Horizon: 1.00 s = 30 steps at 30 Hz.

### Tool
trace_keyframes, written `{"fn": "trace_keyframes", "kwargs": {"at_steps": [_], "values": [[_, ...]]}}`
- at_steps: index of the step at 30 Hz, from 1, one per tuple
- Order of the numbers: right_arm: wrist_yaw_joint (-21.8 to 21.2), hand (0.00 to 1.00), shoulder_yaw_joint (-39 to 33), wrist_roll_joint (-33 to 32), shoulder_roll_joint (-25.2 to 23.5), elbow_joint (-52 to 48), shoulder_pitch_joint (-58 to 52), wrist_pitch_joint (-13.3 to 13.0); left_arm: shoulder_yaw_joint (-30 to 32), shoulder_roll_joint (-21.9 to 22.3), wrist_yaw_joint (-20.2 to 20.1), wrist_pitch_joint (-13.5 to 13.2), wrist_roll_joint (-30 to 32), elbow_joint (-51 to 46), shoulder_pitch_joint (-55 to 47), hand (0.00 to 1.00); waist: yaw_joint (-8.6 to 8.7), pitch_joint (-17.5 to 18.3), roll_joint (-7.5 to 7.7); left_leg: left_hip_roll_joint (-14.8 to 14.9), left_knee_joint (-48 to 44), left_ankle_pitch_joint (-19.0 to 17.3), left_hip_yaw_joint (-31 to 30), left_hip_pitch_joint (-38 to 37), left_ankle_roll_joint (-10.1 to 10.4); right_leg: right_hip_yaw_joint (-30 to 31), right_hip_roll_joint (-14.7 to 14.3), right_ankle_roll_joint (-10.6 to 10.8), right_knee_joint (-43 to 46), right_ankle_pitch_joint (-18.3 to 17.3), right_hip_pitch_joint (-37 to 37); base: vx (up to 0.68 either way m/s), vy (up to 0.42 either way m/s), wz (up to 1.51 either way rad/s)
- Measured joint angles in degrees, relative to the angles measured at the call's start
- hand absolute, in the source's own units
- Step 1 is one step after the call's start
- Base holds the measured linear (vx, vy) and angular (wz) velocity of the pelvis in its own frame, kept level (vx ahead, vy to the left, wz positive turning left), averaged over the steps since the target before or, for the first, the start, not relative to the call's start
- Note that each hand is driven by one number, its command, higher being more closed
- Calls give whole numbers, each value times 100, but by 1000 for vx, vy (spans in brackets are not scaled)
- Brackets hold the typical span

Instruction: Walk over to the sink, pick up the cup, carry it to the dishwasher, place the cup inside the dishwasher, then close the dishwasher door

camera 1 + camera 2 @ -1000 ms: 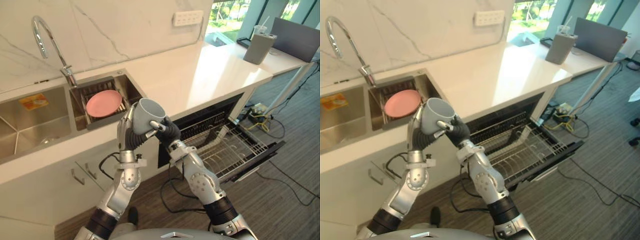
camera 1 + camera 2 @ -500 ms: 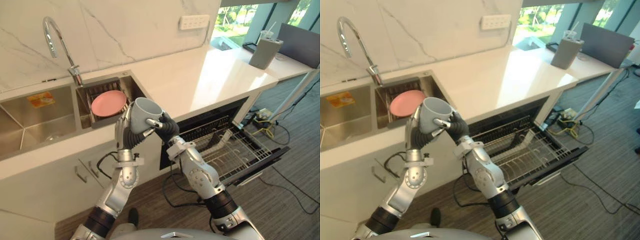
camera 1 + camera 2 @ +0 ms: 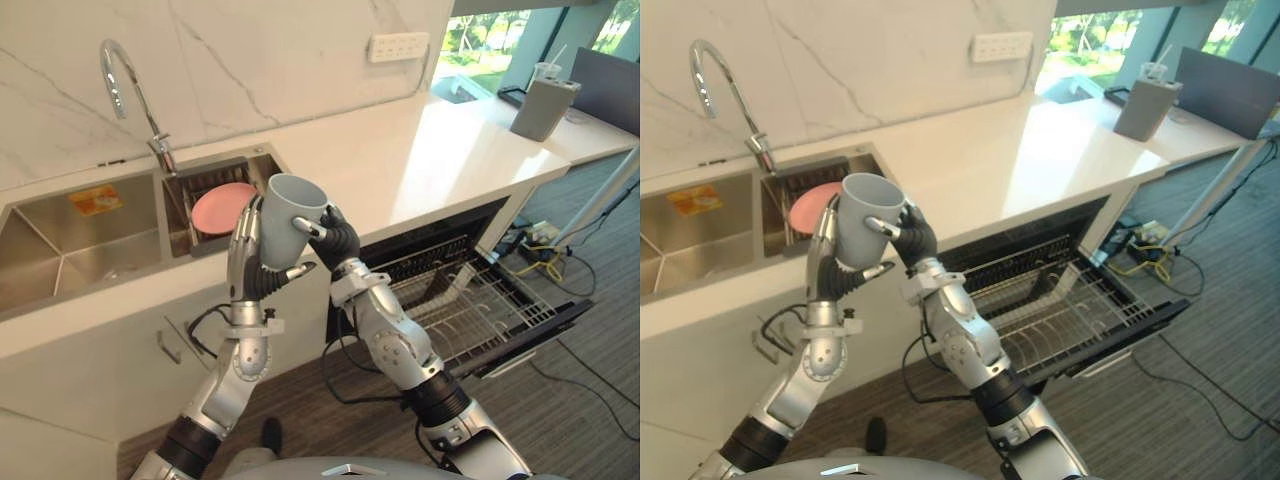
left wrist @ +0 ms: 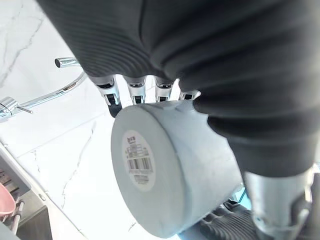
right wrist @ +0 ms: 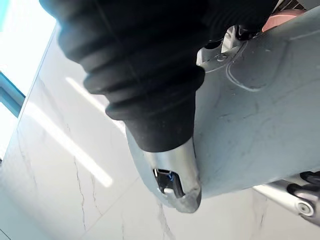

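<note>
Both hands are on the grey cup (image 3: 291, 215) above the counter's edge, between sink (image 3: 70, 250) and open dishwasher (image 3: 480, 300) — left hand (image 3: 250, 255) open against its body, right hand (image 3: 338, 243) pinching its side, likely steadying the carry.

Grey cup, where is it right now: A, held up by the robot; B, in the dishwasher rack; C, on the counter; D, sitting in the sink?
A: the grey cup is in the air before the counter, left hand open against one side, right hand gripping the other.
</note>
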<state>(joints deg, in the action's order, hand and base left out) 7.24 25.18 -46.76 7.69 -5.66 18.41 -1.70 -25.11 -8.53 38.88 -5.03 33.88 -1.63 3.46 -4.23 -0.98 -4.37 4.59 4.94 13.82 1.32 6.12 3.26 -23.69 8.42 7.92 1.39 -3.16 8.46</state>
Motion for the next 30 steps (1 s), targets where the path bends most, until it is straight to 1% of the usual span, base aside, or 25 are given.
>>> {"fn": "trace_keyframes", "kwargs": {"at_steps": [2, 4, 6, 7, 8, 9, 10, 11, 12, 14, 15, 18, 19, 21, 22, 23, 24, 25, 27, 28, 29, 30], "values": [[124, 100, -45, 25, 0, 0, 33, -70, -27, -29, 2, 22, 6, -3, -28, 0, -1, 0, 0, 0, 0, 0, 0, 0, 0, 1, 0, 0, 0, 0, 0, -10, -17, 0], [201, 100, -206, 214, -52, -3, 52, -231, -123, -63, 25, 121, 23, -4, -68, 0, -2, 0, 0, 0, 0, 0, 3, 0, 0, 3, 1, 0, 1, 0, 0, 0, 0, 0], [370, 100, -650, 274, -227, -16, 312, -596, -173, -56, 75, 287, 26, 69, -307, 0, 51, -1, -1, 1, 0, 0, 14, -2, -1, 15, 4, 0, 1, 1, -4, -7, -16, -1], [416, 100, -823, 294, -283, -29, 417, -732, -175, -50, 78, 313, 25, 137, -380, 0, 64, -1, -1, 1, 0, 0, 15, -4, -1, 16, 4, 0, 1, 1, -3, -12, -31, -2], [528, 100, -1150, 387, -319, -83, 608, -1026, -149, -44, 96, 394, 17, 289, -491, 0, 74, -1, -1, 2, 0, -1, 21, -7, -1, 22, 4, 0, 1, 1, -3, 0, 0, 0], [648, 100, -1457, 433, -325, -263, 716, -1248, -43, -39, 111, 455, 11, 377, -574, 0, 70, -2, 1, 2, -1, -1, 25, -7, -1, 23, 4, 0, 0, 1, -3, -11, -38, -1], [696, 100, -1583, 438, -313, -354, 741, -1367, 48, -35, 126, 469, 10, 406, -601, 0, 70, -2, 1, 2, -1, -1, 29, -8, -2, 23, 7, 0, 1, 1, -3, -8, -34, -2], [796, 100, -1822, 438, -281, -515, 748, -1538, 271, -35, 210, 488, 8, 442, -614, 0, 76, -2, 1, 2, -1, -3, 40, -17, -3, 34, 11, 0, 1, 0, -3, -6, -28, -5], [856, 100, -2055, 438, -230, -564, 740, -1645, 533, -35, 268, 493, 11, 449, -614, 0, 98, -2, 1, 2, -1, -9, 58, -32, 1, 58, 13, 0, 2, 0, -2, -4, -16, -8], [973, 100, -2390, 429, -137, -644, 635, -1752, 795, -22, 382, 457, 97, 449, -613, 0, 121, -3, 2, 3, -1, -19, 97, -46, -4, 86, 19, 0, 2, 1, -5, -1, -3, -8], [993, 100, -2602, 426, -26, -701, 515, -1822, 874, 15, 462, 409, 250, 448, -613, 0, 121, -4, 2, 3, 0, -29, 127, -57, -14, 98, 26, 0, 2, 1, -5, -1, -2, -7], [1024, 100, -2992, 391, 134, -704, 333, -1856, 884, 33, 449, 267, 239, 440, -613, 0, 145, -7, 1, 2, 0, -45, 186, -78, -23, 123, 37, 1, 1, 0, -4, -6, -15, -7], [1023, 100, -3189, 377, 226, -705, 211, -1856, 876, 111, 394, 126, 204, 439, -613, 0, 177, -12, 7, 2, 0, -51, 191, -80, -28, 125, 38, 1, -1, 0, -5, 0, 0, 0], [972, 100, -3390, 390, 286, -706, 80, -1811, 815, 183, 60, -182, -85, 426, -615, 0, 215, -22, 14, 4, 0, -55, 200, -82, -25, 133, 36, 1, -3, 0, -7, -1, -14, -2], [892, 100, -3531, 443, 339, -709, -56, -1743, 632, 202, -281, -403, -412, 373, -633, 0, 237, -25, 17, 5, 0, -62, 214, -82, -23, 151, 37, 2, -4, -1, -16, 0, -26, -9], [757, 100, -3636, 471, 428, -710, -207, -1596, 344, 199, -717, -563, -773, 249, -689, 0, 253, -28, 21, 8, 0, -73, 256, -82, -24, 194, 43, 3, -4, -1, -41, 6, -27, -14], [683, 100, -3684, 537, 461, -705, -281, -1520, 183, 196, -887, -622, -913, 200, -719, 0, 252, -29, 22, 11, 0, -82, 293, -83, -24, 238, 44, 3, -3, -1, -63, 16, -18, -23], [528, 100, -3768, 662, 505, -698, -431, -1367, -126, 209, -1310, -709, -1308, 168, -756, 0, 258, -42, 29, 16, 0, -97, 347, -96, -21, 290, 54, 6, -5, 1, -85, 19, -20, -20], [260, 100, -3800, 798, 553, -672, -655, -1117, -448, 261, -1994, -734, -2050, 166, -786, 0, 323, -79, 41, 15, 0, -111, 364, -118, -13, 326, 66, 11, -3, -2, -92, 19, -25, -15], [113, 100, -3812, 929, 600, -638, -770, -1026, -494, 327, -2280, -732, -2444, 161, -810, 0, 355, -125, 74, 18, 0, -113, 377, -119, -10, 344, 66, 11, -1, -2, -103, 14, -32, -14], [-50, 100, -3870, 1124, 676, -477, -868, -928, -489, 370, -2596, -729, -2877, 122, -873, 0, 378, -143, 47, 24, 0, -116, 404, -116, -6, 391, 65, 12, 9, -3, -139, 6, -25, -16], [-133, 100, -3927, 1247, 723, -285, -905, -865, -473, 372, -2829, -729, -3146, 64, -948, 0, 381, -165, 45, 33, 0, -121, 444, -115, 0, 417, 66, 12, 15, -3, -168, 7, -28, -16]]}}
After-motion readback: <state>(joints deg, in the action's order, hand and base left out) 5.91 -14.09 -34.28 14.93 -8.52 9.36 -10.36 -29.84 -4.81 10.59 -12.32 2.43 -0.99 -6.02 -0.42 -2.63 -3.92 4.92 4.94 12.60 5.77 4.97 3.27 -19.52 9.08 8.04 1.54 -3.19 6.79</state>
